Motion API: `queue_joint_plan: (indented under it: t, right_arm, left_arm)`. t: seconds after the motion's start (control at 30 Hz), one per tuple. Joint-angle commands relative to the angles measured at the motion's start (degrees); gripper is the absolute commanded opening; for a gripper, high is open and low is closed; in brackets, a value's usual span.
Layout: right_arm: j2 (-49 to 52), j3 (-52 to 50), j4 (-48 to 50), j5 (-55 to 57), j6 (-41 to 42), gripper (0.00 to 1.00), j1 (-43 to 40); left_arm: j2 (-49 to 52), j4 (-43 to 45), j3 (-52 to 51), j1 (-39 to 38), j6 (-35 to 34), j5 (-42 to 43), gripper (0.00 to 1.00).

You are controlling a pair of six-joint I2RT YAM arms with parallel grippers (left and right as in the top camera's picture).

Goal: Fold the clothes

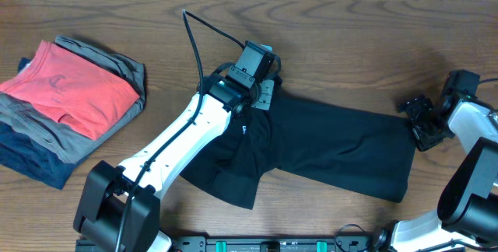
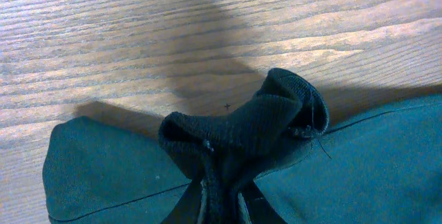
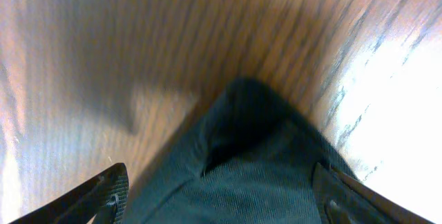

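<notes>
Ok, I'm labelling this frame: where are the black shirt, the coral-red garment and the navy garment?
black shirt [image 1: 334, 147], overhead view, flat middle of its body.
coral-red garment [image 1: 74, 89], overhead view, centre of its top face.
navy garment [image 1: 35, 162], overhead view, exposed lower edge.

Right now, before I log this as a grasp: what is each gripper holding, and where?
The left gripper appears to pinch the black shirt at its ribbed collar. The right gripper is open astride a corner, holding nothing.
</notes>
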Motion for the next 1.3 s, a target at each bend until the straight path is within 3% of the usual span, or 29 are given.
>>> queue_joint_plan:
  t: [0.0,0.17,0.3,0.6,0.93,1.27]
  right_arm:
    - [0.9,-3.5,3.8,2.5,2.5,0.83,0.9]
    - [0.9,-5.3,6.3,2.6,2.6,0.75,1.0]
    - [0.9,-5.4,6.7,2.8,2.6,0.54,1.2]
    - [0.9,-5.5,6.4,3.6,1.1,0.4,1.2]
    - [0.9,-5.7,9.4,5.3,2.5,0.49,1.6]
    - [0.9,-5.7,9.0,15.7,3.7,0.54,7.0]
  left_arm:
    - [-0.2,0.0,0.7,0.3,-0.1,-0.3,0.12]
    - [-0.2,0.0,0.7,0.3,-0.1,-0.3,0.12]
    - [-0.2,-0.1,0.7,0.4,-0.1,-0.3,0.12]
    - [-0.2,-0.1,0.7,0.4,-0.1,-0.3,0.12]
    - [-0.2,-0.3,0.7,0.3,-0.1,-0.3,0.13]
    - [-0.2,-2.6,0.7,0.3,-0.3,-0.1,0.13]
